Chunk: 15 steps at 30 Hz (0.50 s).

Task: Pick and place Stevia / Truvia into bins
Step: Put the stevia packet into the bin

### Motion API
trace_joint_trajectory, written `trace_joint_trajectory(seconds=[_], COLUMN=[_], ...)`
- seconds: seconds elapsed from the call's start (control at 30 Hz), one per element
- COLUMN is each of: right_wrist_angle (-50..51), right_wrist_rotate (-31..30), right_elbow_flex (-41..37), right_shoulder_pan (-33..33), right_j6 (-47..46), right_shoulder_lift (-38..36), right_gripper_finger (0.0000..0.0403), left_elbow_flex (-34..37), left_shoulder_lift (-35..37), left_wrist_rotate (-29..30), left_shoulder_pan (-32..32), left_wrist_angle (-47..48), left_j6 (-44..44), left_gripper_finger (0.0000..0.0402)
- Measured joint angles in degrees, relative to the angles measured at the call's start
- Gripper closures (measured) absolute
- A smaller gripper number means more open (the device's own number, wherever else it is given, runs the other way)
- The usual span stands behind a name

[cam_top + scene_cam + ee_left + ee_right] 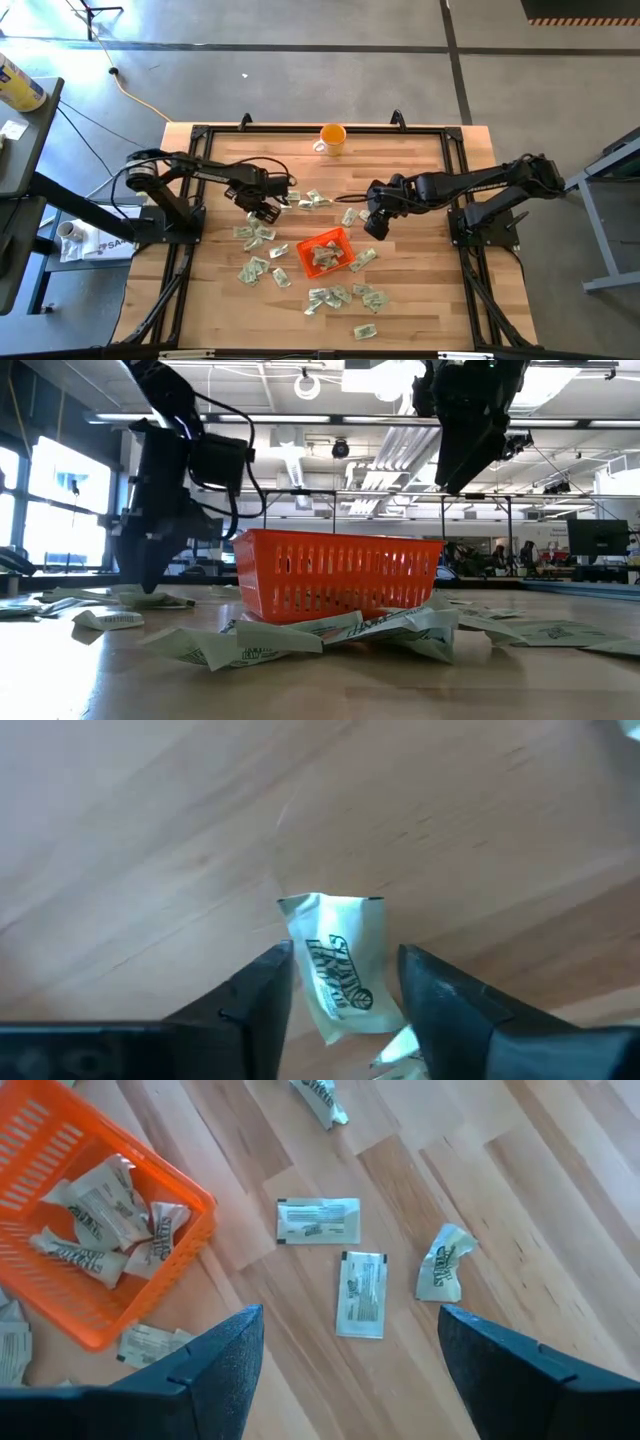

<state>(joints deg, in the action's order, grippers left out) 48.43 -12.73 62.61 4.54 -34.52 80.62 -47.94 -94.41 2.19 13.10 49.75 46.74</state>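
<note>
My left gripper (340, 995) down on counter (420, 300), jaws apart w/ a Stevia sachet (340, 970) between. Right gripper (345, 1355) spread open, hangs beside orange tray (325, 240) holding sachets.

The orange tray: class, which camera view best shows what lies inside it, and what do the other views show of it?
The right wrist view: it looks down into the orange tray, showing several sachets inside. The high view shows the tray small, its contents indistinct. The low view shows only its slotted side wall. The left wrist view misses it.
</note>
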Motion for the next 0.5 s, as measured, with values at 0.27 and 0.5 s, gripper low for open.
trace_joint_trajectory(seconds=[0.27,0.5], right_wrist_angle=[-0.03,0.14], right_wrist_rotate=[0.0,-0.28], right_elbow_flex=[0.0,0.0], right_shoulder_pan=[-0.3,-0.42], right_j6=[-0.02,-0.02], right_shoulder_lift=[0.0,0.0], right_gripper_finger=[0.0116,0.0116], left_elbow_flex=[1.2,-5.66], left_shoulder_lift=[0.1,-0.58], left_wrist_rotate=[0.39,4.91], left_shoulder_pan=[0.01,0.4], left_wrist_angle=[-2.94,-0.37], left_j6=[-1.72,-4.85], left_gripper_finger=[0.0336,0.037])
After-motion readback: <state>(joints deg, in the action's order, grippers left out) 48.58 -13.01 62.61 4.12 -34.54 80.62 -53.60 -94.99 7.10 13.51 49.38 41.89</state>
